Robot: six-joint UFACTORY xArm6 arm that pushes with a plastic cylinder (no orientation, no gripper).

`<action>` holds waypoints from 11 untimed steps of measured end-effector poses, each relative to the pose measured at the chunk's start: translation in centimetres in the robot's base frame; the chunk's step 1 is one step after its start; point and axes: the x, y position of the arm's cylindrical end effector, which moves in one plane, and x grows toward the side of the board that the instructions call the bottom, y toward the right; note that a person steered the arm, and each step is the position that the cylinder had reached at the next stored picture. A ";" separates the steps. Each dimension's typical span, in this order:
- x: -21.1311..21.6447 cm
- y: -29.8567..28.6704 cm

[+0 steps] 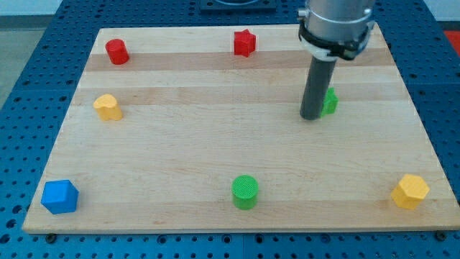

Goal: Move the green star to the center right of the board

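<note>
The green star point(330, 101) lies on the wooden board point(215, 144) in the right half, a little above mid-height. Most of it is hidden behind my rod; only its right part shows. My tip point(311, 116) rests on the board right at the star's left side, touching or nearly touching it. The rod rises from there to the arm's grey head at the view's top.
A red cylinder point(117, 52) sits at the top left and a red star point(244, 43) at the top centre. A yellow block point(108, 107) is at the left, a blue cube point(60, 196) bottom left, a green cylinder point(245, 191) bottom centre, a yellow hexagon point(410, 191) bottom right.
</note>
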 end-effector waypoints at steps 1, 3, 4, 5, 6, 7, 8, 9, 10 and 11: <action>-4.2 -0.2; -5.6 -0.2; -6.4 2.1; -5.6 2.9; -4.3 4.0; -4.3 4.5; -4.6 4.4; -5.2 3.0; -2.1 2.4; -0.6 2.5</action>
